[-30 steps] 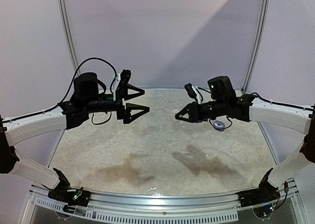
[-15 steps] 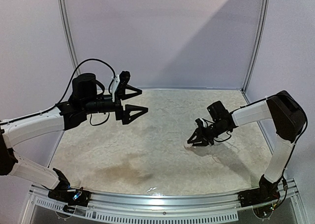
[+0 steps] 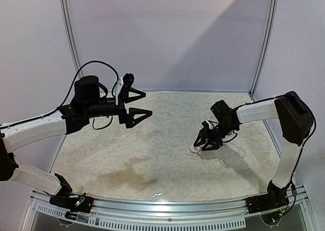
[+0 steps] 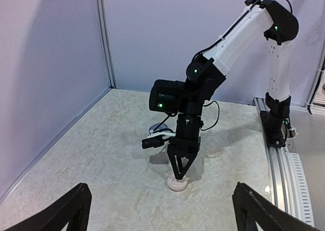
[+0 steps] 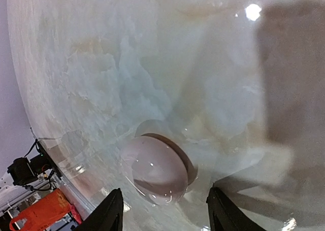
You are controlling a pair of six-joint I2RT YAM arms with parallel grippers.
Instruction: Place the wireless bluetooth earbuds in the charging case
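The left gripper (image 3: pixel 150 103) hangs wide open above the desk (image 3: pixel 152 160). Right, the right gripper (image 3: pixel 200 147) stands over the white charging case (image 5: pixel 155 172); its wrist camera shows the jaws parted, straddling it. Marbled surface, lilac walls (image 3: pixel 167 38).

No writing can be read on anything here.

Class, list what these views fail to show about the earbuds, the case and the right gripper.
1. The earbuds: none made out in any view; too small or hidden.
2. The round case: open or shut is unclear; glare and blur in the right wrist view, tiny from the top.
3. The right gripper: contact with the case is unclear; it covers the case's top in the left wrist view, and the right wrist view's edge crops it.
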